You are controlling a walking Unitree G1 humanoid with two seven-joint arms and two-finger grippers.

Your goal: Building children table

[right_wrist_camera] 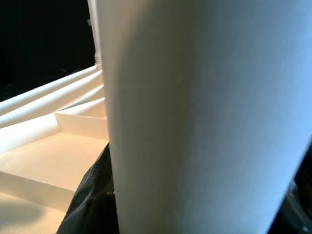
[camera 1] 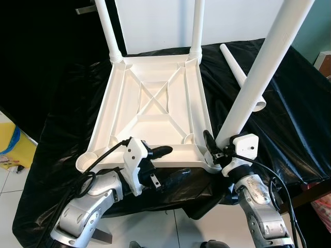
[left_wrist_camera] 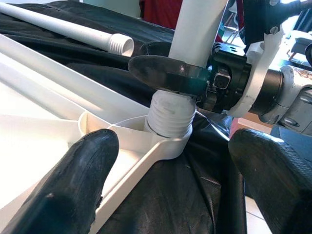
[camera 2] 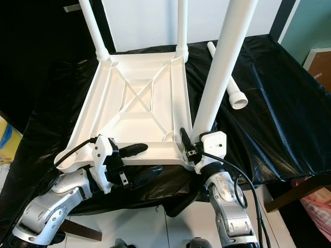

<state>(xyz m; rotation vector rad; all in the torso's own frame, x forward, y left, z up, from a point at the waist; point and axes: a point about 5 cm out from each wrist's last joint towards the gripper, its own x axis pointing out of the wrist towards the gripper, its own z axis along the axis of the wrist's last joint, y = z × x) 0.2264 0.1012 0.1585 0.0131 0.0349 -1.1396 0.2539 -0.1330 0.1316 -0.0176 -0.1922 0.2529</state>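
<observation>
White upturned table top (camera 1: 155,103) on black sheet (camera 1: 289,124), right claw (camera 1: 214,149) clamping leg (camera 1: 258,77), left claw (camera 1: 168,165) open, spare leg (camera 1: 243,77) beside.

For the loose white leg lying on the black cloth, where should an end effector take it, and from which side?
Probably mid-shaft on the loose leg, coming from above with fingers across its width. It lies flat on the black cloth, tapering away from the threaded end, so the thicker half nearer the threads gives more to hold, and the threads stay free for the empty socket.
</observation>
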